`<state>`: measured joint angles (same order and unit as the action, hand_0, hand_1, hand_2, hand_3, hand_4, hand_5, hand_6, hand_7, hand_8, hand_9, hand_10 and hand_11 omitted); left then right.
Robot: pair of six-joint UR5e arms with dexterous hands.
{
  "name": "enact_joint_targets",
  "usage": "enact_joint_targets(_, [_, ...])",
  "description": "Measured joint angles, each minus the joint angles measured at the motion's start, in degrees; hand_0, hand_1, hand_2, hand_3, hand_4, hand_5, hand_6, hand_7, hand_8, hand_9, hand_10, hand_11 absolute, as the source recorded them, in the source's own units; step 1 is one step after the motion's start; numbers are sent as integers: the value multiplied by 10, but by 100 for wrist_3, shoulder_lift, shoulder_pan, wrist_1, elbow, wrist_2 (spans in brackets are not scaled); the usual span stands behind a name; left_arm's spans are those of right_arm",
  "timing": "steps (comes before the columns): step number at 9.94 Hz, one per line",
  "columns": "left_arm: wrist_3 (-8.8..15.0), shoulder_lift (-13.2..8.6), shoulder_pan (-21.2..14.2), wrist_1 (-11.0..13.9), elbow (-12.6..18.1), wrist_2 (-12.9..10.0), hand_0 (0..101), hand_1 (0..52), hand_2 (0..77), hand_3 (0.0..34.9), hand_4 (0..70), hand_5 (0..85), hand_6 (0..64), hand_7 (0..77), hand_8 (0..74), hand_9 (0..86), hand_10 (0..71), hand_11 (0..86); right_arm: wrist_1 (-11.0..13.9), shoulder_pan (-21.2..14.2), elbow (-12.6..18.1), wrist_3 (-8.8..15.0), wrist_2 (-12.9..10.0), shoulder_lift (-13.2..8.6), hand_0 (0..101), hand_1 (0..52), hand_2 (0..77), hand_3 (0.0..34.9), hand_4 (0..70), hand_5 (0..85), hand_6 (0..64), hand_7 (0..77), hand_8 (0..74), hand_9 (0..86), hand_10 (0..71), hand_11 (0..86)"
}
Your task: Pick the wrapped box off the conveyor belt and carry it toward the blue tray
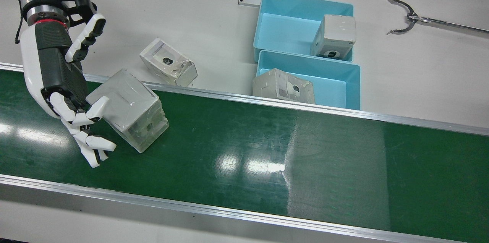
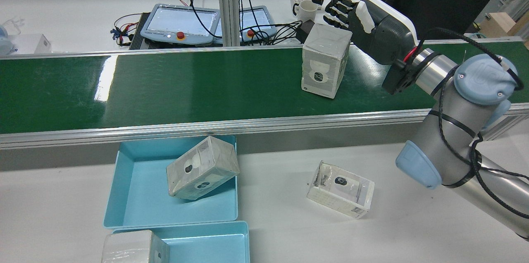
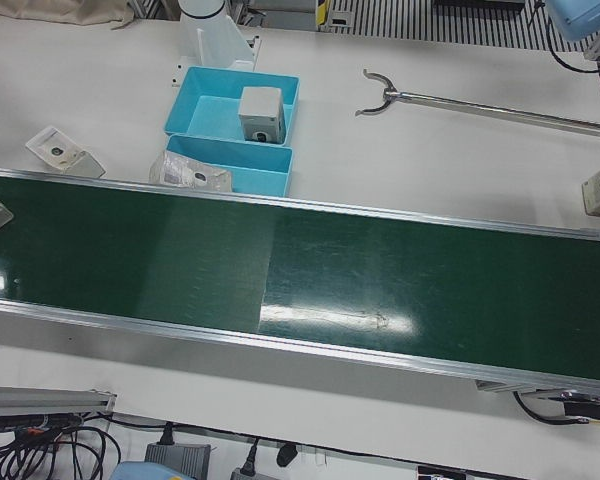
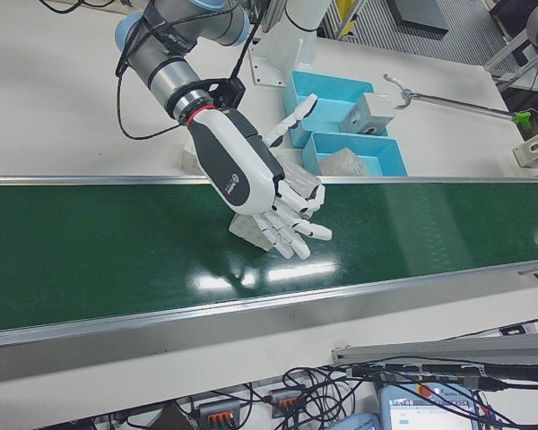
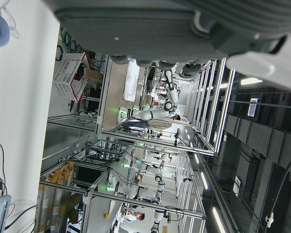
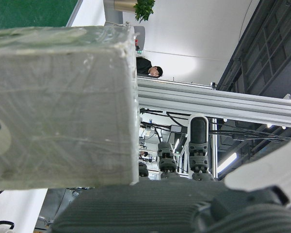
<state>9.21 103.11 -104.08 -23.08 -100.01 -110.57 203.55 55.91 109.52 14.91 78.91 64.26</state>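
Observation:
The wrapped box (image 1: 130,115) stands on the green conveyor belt (image 1: 267,151), just right of its middle in the rear view (image 2: 324,64). My right hand (image 1: 65,82) is open, with its fingers (image 2: 337,6) spread beside the box and the thumb held away. The box fills much of the left half of the right hand view (image 6: 63,107), close to the palm. In the right-front view the hand (image 4: 260,188) hides most of the box. Two blue trays (image 1: 290,10) sit side by side on the white table beyond the belt. My left hand (image 5: 160,29) shows only in its own view, holding nothing.
A wrapped box (image 1: 334,36) leans in the far tray and another (image 1: 284,86) lies in the near tray (image 1: 344,82). A clear-wrapped box (image 1: 168,66) lies on the table between hand and trays. A metal grabber tool (image 1: 405,15) lies beyond the trays.

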Motion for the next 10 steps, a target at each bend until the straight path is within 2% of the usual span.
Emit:
enact_joint_targets(1, [0, 0, 0, 0, 0, 0, 0, 0, 11, 0, 0, 5, 0, 5, 5, 0, 0, 0, 171, 18, 18, 17, 20, 3, 160, 16, 22, 148, 22, 409, 0, 11, 38, 16, 0, 16])
enact_joint_targets(2, [0, 0, 0, 0, 0, 0, 0, 0, 5, 0, 0, 5, 0, 5, 5, 0, 5, 0, 413, 41, 10, 56, 36, 56, 160, 16, 22, 148, 22, 409, 0, 11, 38, 16, 0, 16])
enact_joint_targets(3, [0, 0, 0, 0, 0, 0, 0, 0, 5, 0, 0, 5, 0, 5, 0, 5, 0, 0, 614, 42, -6, 122, 45, 213, 13, 5, 16, 209, 0, 147, 0, 5, 76, 5, 0, 16])
enact_joint_targets(4, [0, 0, 0, 0, 0, 0, 0, 0, 5, 0, 0, 5, 0, 5, 5, 5, 0, 0, 738, 30, -19, 194, 50, 383, 13, 5, 16, 209, 0, 147, 0, 5, 76, 5, 0, 16])
enact_joint_targets(5, [0, 0, 0, 0, 0, 0, 0, 0, 5, 0, 0, 5, 0, 5, 5, 5, 5, 0, 792, 11, -27, 247, 57, 472, 11, 5, 16, 249, 0, 27, 0, 5, 87, 11, 0, 16])
enact_joint_targets(6, [0, 0, 0, 0, 0, 0, 0, 0, 5, 0, 0, 5, 0, 5, 5, 0, 0, 0, 822, -29, -34, 292, 66, 518, 28, 5, 16, 302, 0, 11, 0, 5, 82, 11, 0, 11])
enact_joint_targets(10, [0, 0, 0, 0, 0, 0, 0, 0, 5, 0, 0, 5, 0, 5, 5, 0, 0, 0, 841, -137, -31, 403, 80, 510, 8, 5, 16, 298, 0, 5, 0, 27, 98, 11, 0, 16])
